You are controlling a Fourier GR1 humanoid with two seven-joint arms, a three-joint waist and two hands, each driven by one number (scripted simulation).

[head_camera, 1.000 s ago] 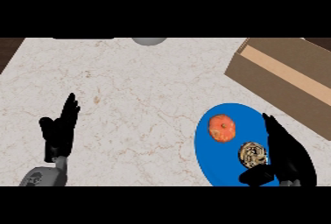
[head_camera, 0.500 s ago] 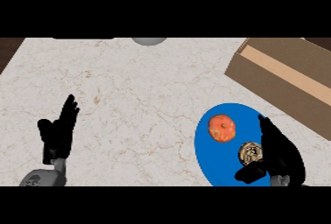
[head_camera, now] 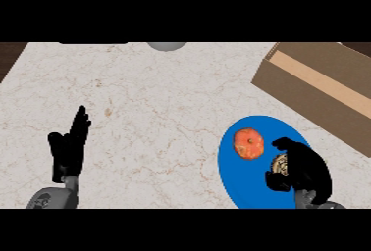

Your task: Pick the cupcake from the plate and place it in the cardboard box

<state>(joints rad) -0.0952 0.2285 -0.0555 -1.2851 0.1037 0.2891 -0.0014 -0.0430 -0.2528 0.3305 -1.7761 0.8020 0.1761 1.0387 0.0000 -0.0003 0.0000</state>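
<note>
1. On the blue plate (head_camera: 239, 184), lower right of the counter (head_camera: 159, 108): cupcake (head_camera: 279, 165) sits at the plate's right side.
2. Right hand (head_camera: 304, 169): fingers arched over the cupcake's top, thumb under its near side, curled round it. Cupcake is mostly hidden.
3. Orange round item (head_camera: 248, 143) on the same plate, just left of the cupcake and beyond it.
4. Cardboard box (head_camera: 319, 88): upper right, apart from the plate.
5. Left hand (head_camera: 69, 149): lower left, fingers straight and together, holding nothing.
6. Grey object (head_camera: 167, 46) at the far edge, cut off.
</note>
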